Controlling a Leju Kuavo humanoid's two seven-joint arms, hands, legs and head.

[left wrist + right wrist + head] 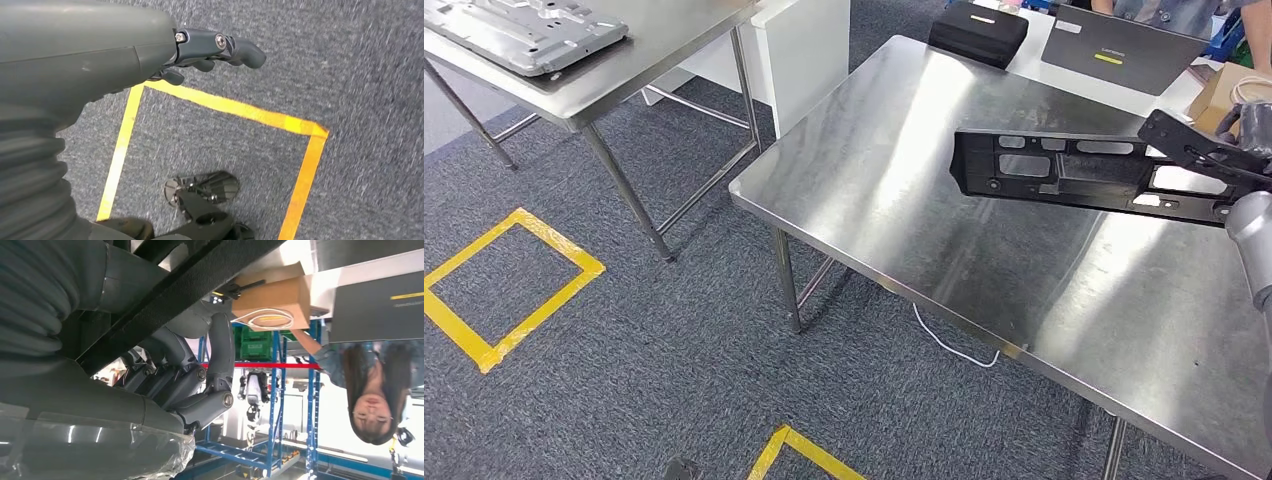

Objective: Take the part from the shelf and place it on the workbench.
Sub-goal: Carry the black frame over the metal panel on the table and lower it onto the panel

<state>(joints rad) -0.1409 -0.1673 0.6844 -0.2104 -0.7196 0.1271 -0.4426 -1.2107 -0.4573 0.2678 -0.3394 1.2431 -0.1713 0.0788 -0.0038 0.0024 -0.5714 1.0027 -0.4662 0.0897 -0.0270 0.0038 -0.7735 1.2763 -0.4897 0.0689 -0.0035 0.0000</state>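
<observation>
Head view: high, angled forward and down over the steel counter [984, 230] and carpet. Left wrist view: close behind the left hand [210, 50], facing the floor. Right wrist view: turned, close behind the right hand [185, 385], facing outward; shares the cardboard box [280, 295] with head view.

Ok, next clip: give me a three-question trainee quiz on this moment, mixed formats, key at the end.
1. True or false: the black part already lies flat on the workbench.
2. Which hand holds the part? A) left hand B) right hand C) neither
3. Fill in: below the left hand, the carpet carries a square outline of ____ tape.

Key
1. False. The right hand holds it above the steel top.
2. B. The left hand hangs over the floor with nothing in it.
3. Yellow.
</observation>
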